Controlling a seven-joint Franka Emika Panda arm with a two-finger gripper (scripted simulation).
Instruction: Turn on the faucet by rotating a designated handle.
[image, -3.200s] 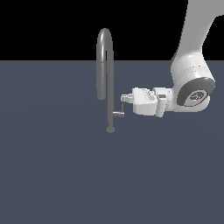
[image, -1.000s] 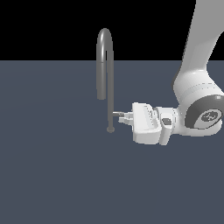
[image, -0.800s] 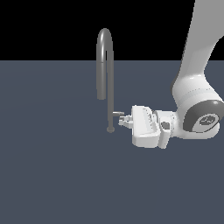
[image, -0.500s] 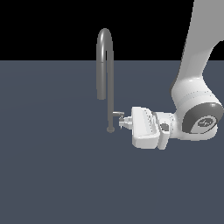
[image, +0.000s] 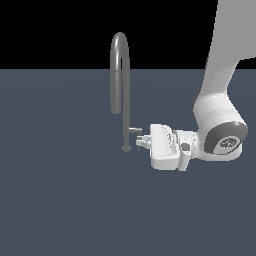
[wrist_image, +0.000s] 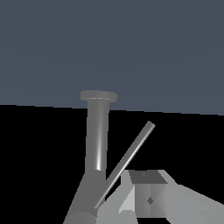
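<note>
On a plain slate-grey worktop (image: 60, 200), mid-frame, the white gripper (image: 142, 141) lay just right of the small grey L-shaped handle (image: 134, 130) beside the tall grey gooseneck faucet (image: 120, 75); jaw state indiscernible.

White arm (image: 220, 75) drops from upper edge on exterior view's right, bends at rounded grey-capped wrist joint (image: 226, 142). Wrist section lies roughly level, low over surface, pointing toward exterior view's left. Claw (image: 141, 140) at its tip, body slightly tilted. Fingers (image: 144, 142) short, close together; probably nearly closed, gap too small to judge. Wrist view shows both grey fingers at frame edge.
</note>
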